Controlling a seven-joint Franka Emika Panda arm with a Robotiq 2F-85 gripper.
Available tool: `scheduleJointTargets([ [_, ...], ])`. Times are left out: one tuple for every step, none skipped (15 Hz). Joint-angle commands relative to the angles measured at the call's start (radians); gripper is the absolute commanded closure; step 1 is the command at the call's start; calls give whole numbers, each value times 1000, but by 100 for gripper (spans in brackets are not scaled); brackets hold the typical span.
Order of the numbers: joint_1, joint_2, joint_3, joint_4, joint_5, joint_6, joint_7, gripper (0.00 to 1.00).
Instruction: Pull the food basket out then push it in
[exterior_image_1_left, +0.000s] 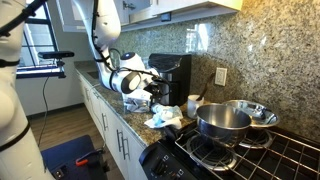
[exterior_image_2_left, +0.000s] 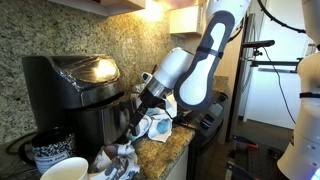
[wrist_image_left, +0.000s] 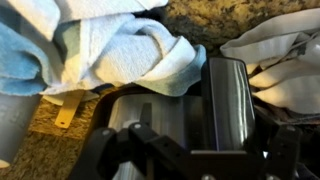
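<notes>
The food basket (exterior_image_2_left: 104, 120) is found at the lower front of the black appliance (exterior_image_2_left: 62, 82), which is set on the counter (exterior_image_2_left: 158, 148) by the stone wall. The end effector (exterior_image_2_left: 138, 113) is held just beside the basket front, over crumpled cloths (wrist_image_left: 120, 50). Its jaws stand wide open.

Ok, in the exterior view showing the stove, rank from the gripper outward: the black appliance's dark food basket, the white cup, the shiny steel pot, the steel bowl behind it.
1. Dark food basket, right at the gripper.
2. White cup, just past the basket.
3. Shiny steel pot, on the stove.
4. Steel bowl, behind the pot.
</notes>
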Motion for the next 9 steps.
scheduleJointTargets([
  [-24,-36,20,-9,-32,-3,45,41],
  [-24,-37,22,-11,-33,-3,47,49],
  [-26,-36,27,-13,-35,-3,54,58],
  [-26,-34,29,-14,-36,-3,58,64],
  [-28,-32,32,-15,-37,-3,61,72],
  [-29,-31,35,-16,-36,-3,65,79],
  [-32,-29,38,-19,-35,-3,78,85],
  [-35,-26,39,-22,-37,-3,82,85],
  [-49,-21,51,-25,-46,-4,90,85],
])
